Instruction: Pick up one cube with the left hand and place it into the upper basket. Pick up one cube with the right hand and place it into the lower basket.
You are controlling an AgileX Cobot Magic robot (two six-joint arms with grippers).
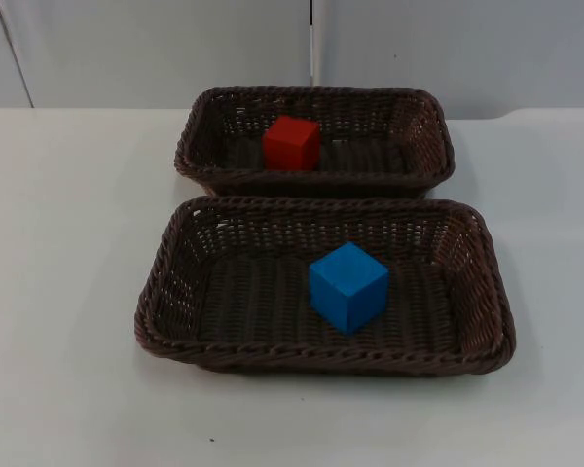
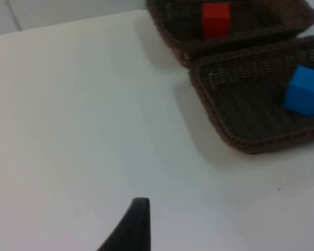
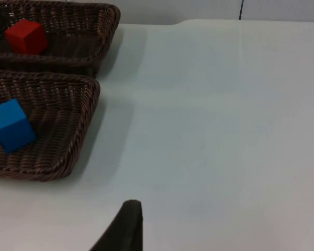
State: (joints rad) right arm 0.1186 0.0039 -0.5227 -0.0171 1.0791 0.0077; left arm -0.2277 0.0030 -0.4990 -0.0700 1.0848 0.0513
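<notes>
Red cube [image 1: 292,142] upper basket [image 1: 423,146], blue cube [image 1: 347,286] lower basket [image 1: 482,292]

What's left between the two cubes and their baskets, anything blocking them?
Nothing visible. The red cube already sits inside the upper basket and the blue cube inside the lower basket. The left gripper and the right gripper are over bare table, off to either side of the baskets.
</notes>
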